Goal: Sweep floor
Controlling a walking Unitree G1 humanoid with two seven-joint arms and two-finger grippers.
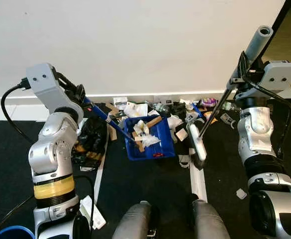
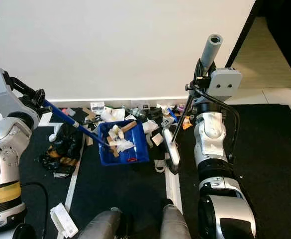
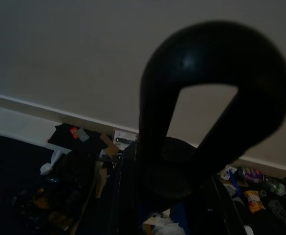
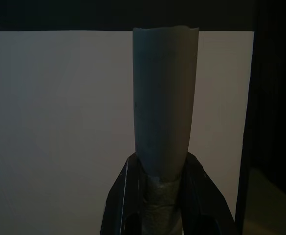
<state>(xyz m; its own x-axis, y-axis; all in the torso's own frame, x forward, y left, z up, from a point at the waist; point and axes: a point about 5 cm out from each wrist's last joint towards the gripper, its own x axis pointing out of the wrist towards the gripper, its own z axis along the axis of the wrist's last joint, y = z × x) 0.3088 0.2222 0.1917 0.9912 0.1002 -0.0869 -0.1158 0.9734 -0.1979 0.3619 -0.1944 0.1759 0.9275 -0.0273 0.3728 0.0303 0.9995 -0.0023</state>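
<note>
My left gripper is shut on the long blue handle of a blue dustpan. The pan rests on the dark floor near the wall, holding paper scraps and wood pieces. The handle's black loop end shows in the left wrist view. My right gripper is shut on the grey broom handle, which also shows between its fingers in the right wrist view. The broom's pale head sits on the floor just right of the pan, beside litter strewn along the baseboard.
A white wall closes the far side. A crumpled black bag lies left of the pan. White tape strips run along the dark floor. My knees are at the bottom. A doorway opens at the right.
</note>
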